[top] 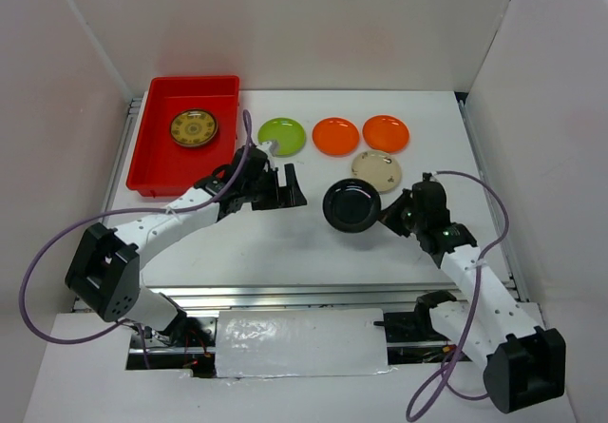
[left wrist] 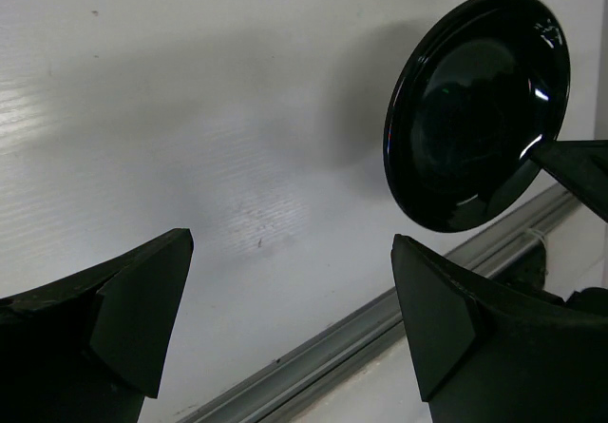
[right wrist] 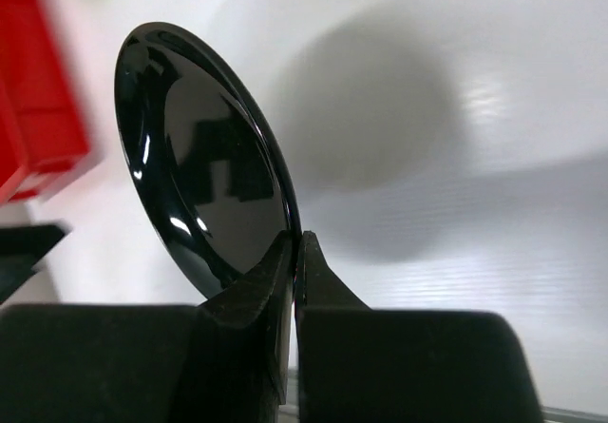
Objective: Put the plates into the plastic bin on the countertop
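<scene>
Left arm (top: 161, 221): my links are white tubular shells with black joint housings, beyond the silver rail (top: 313, 297).
Right arm (top: 480, 290): same white shells; black boxy shoulder block off the rail's right end.
Cables (top: 28, 290): purple-grey, one looping off each of my arms, ends dropping below the rail.
Left gripper (left wrist: 290, 252): fingers (left wrist: 142, 318) matte black, wedge-tipped.
Right gripper (right wrist: 294, 252): fingers (right wrist: 252, 309) matte black, flat-faced.
Base wiring (top: 195, 344): thin red and black leads, below the rail's left end.

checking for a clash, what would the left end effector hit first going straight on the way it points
Likely the black plate held by the right end effector; it sits slightly to one side, and depth is unclear.
</scene>
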Tool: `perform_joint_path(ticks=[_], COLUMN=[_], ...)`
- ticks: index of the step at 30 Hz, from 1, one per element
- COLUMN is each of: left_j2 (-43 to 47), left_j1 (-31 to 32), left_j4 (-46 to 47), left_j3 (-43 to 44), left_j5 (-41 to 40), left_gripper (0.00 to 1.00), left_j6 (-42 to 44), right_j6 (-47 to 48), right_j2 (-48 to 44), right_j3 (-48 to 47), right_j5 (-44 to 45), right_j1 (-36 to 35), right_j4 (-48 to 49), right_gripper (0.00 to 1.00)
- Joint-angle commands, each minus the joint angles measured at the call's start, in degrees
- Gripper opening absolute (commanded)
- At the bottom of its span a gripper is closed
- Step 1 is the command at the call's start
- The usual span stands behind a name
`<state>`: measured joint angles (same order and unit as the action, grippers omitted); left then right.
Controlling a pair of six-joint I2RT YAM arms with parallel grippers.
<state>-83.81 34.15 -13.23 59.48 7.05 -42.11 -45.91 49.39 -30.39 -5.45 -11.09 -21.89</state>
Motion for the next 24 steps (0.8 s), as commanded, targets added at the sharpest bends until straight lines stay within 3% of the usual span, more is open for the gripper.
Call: perform_joint_path(ticks=[1, 6, 12, 14, 15, 16, 17, 19, 24], left_j2=[-0.47, -1.18, -1.53, -1.53, -1.53, -1.36, -1.53, -1.44, -1.88], left_j1=[-1.37, -3.3, -4.35, -4.44, -4.62, -4.71, -4.88, -5.23, -6.55], left_j4=[5.14, 10.24, 12.71, 12.71, 12.71, 12.62, 12.36, 11.92, 12.71], left_j3=[-1.38, -3.93, -5.25, -5.26, -5.34, -5.43, -5.34, -5.17, -5.26], left_j5=[7.26, 13.42, 16.86, 16.77, 16.77, 16.68, 16.77, 17.03, 18.7], left_gripper=[0.99, 0.99, 0.88, 0.69, 0.55, 0.23, 0.09, 0.01, 0.0], left_j6=[0.45, -1.57, -2.8, -2.54, -2.45, -2.45, -2.45, -2.28, -2.19], right_j6=[0.47, -0.23, -1.9, -2.34, -2.95, -3.22, -3.22, -3.57, -4.1], right_j2=[-0.17, 2.9, 4.75, 4.84, 4.84, 4.84, 4.93, 5.37, 6.77], right_j3=[-5.37, -9.5, -9.77, -9.51, -9.34, -9.33, -9.42, -9.69, -10.74], right_j5=[-2.36, -2.64, -3.69, -4.39, -4.48, -4.57, -4.65, -4.83, -6.85], right_j1=[-3.84, -11.21, -14.83, -15.36, -15.54, -15.97, -16.06, -16.42, -16.51], right_j4=[-1.05, -0.26, 3.69, 5.27, 5.89, 6.42, 7.12, 7.65, 10.2], right_gripper=[0.0, 0.0, 0.0, 0.0, 0.0, 0.0, 0.0, 0.0, 0.0])
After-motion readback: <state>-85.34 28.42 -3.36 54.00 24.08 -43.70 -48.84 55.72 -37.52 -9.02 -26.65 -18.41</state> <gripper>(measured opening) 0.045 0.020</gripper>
